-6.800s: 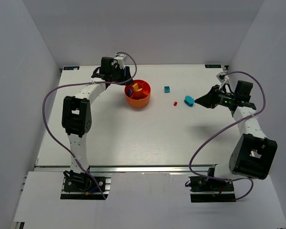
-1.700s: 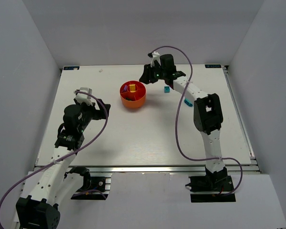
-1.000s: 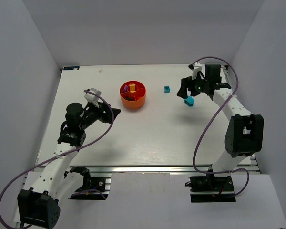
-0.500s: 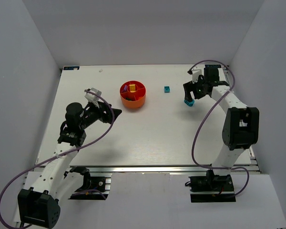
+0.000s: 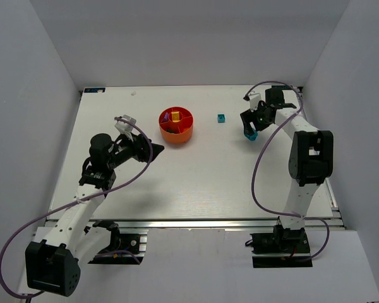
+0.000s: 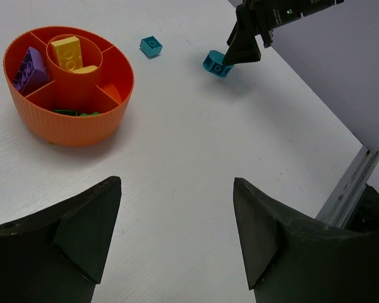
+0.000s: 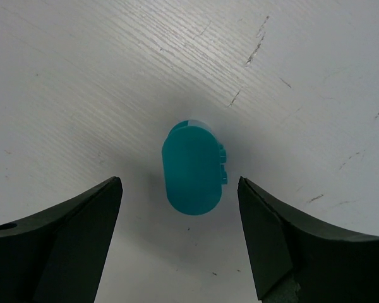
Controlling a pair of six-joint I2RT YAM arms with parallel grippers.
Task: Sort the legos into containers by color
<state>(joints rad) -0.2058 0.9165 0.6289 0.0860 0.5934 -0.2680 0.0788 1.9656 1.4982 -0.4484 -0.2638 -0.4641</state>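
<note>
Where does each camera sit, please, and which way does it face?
Top external: above, behind the bases, looking down at the table; left gripper and right gripper show.
Left wrist: on the left arm, facing across to the bowl; its open fingers frame the bottom.
Right wrist: straight down on the rounded cyan brick between its open fingers.
Shared: left wrist sees that brick and the right gripper.

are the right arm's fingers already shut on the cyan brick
No, the right wrist view shows the right fingers open, with gaps on both sides of the cyan brick lying between them.
</note>
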